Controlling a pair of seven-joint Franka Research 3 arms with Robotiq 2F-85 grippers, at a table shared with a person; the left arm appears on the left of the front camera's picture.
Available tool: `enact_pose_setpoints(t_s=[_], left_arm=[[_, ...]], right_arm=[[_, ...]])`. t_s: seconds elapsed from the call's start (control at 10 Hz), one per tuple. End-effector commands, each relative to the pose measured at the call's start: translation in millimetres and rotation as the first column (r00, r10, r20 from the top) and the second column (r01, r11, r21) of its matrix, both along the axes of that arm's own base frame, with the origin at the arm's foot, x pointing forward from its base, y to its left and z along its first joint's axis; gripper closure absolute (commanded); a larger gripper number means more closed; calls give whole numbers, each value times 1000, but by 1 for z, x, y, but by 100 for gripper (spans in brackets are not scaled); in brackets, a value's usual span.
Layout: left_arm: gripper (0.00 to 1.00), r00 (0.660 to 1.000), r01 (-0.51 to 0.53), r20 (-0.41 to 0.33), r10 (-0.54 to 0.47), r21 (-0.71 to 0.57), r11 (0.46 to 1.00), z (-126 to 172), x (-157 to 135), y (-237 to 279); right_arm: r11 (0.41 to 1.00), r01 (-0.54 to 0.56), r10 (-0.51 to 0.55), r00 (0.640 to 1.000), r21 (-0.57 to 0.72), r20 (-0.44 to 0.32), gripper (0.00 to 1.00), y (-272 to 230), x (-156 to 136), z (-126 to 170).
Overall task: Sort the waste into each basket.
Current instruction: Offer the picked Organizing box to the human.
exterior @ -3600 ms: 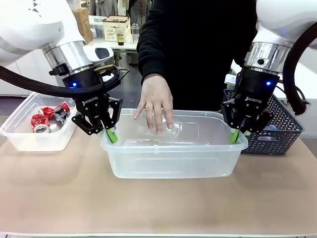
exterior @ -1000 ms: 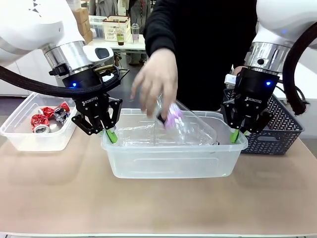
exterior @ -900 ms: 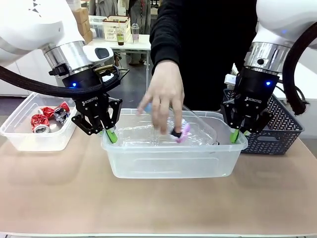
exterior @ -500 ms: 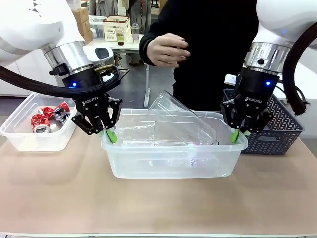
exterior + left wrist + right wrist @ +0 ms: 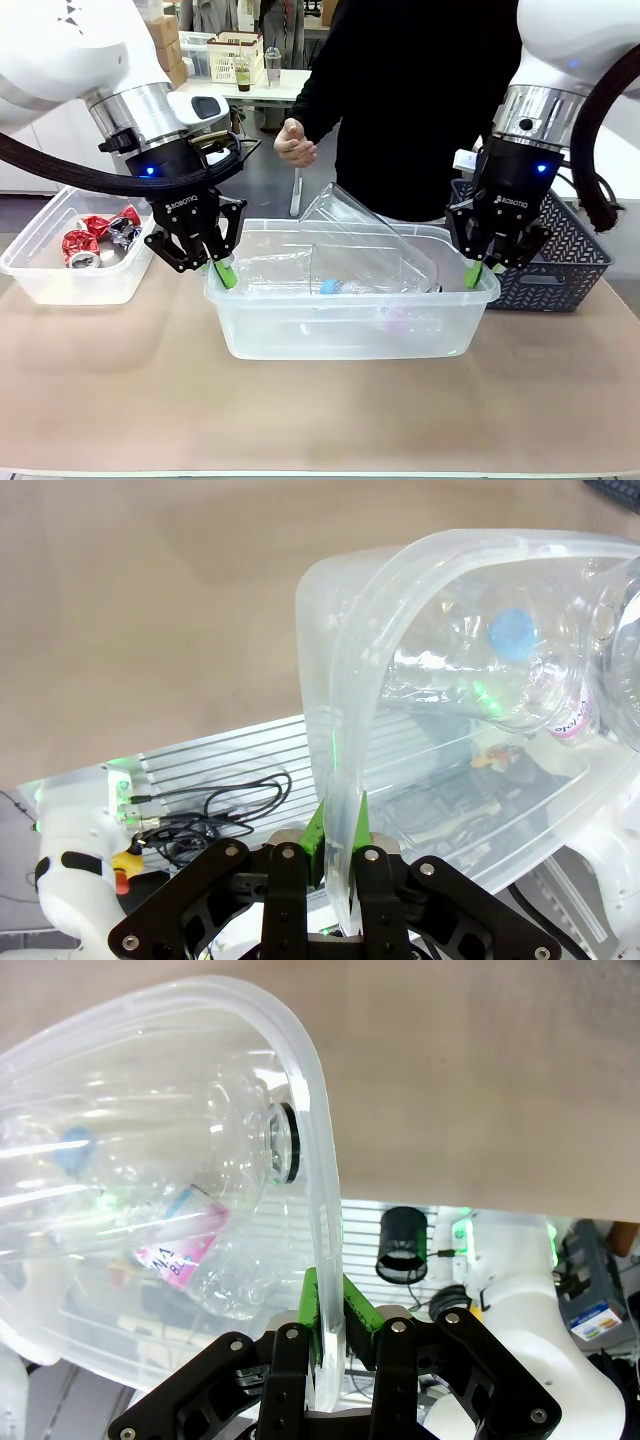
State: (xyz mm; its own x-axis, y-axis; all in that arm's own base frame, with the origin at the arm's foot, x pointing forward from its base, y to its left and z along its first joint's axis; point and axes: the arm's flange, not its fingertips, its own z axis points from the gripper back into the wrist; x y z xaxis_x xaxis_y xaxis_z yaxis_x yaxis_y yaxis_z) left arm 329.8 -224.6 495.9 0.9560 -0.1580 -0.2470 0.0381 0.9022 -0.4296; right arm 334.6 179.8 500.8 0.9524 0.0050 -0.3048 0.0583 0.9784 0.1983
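Both arms are gripping the same clear tub (image 5: 350,325) in the middle of the table (image 5: 300,420), one at each end. The left gripper (image 5: 224,272) has its green pads pinched together on the tub's left rim, and from the left wrist camera the left gripper (image 5: 340,830) clearly has the thin plastic wall clamped between its fingers. The right gripper (image 5: 473,274) is squeezed onto the right rim in the same way; the right wrist view shows the right gripper (image 5: 328,1312) closed on the rolled edge. Inside the tub lie clear plastic bottles (image 5: 375,265), one large one tilted up against the far wall, one with a blue cap (image 5: 329,287) and one with a pink label (image 5: 397,318) near the bottom. Off to the robot's left sits a second clear tub (image 5: 60,280), resting on the table and well apart from the first, with crushed red and silver cans (image 5: 95,238) in it. A dark grey mesh basket (image 5: 565,265) stands just behind the right gripper. Across the table the person in black holds a hand (image 5: 294,145) up near the chest, loosely curled, well above the tub and touching nothing in it.
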Motion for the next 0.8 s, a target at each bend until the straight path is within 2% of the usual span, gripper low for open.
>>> enact_pose_setpoints(t_s=[0.0, 0.2, 0.3, 0.4, 0.5, 0.6, 0.7], left_arm=[[100, 1000, 2, 16, -1, -55, 998, 9, -1, 3], [100, 1000, 2, 16, -1, -55, 998, 9, -1, 3], [94, 1000, 0, 0, 0, 0, 1000, 0, 0, 0], [94, 999, -33, -1, 33, -16, 999, 6, 36, -11], [94, 999, -30, 40, 32, -51, 998, 13, 73, -25], [94, 992, -74, 100, 82, -84, 994, 18, 100, -29], [94, 982, -96, 154, 111, -101, 990, 21, 117, -32]], right_arm=[[1000, 3, -3, 1000, -11, -15, 100, -3, 2, -3], [1000, 3, -3, 1000, -11, -15, 100, -3, 2, -3], [1000, 0, 0, 1000, 0, 0, 92, 0, 0, 0], [997, -56, 56, 998, -44, 6, 92, 5, 32, 15], [996, -41, 45, 998, -82, 42, 92, 10, 66, 27], [994, -64, 72, 994, -91, 87, 92, 17, 85, 35], [992, -64, 79, 988, -112, 133, 92, 22, 103, 37]])
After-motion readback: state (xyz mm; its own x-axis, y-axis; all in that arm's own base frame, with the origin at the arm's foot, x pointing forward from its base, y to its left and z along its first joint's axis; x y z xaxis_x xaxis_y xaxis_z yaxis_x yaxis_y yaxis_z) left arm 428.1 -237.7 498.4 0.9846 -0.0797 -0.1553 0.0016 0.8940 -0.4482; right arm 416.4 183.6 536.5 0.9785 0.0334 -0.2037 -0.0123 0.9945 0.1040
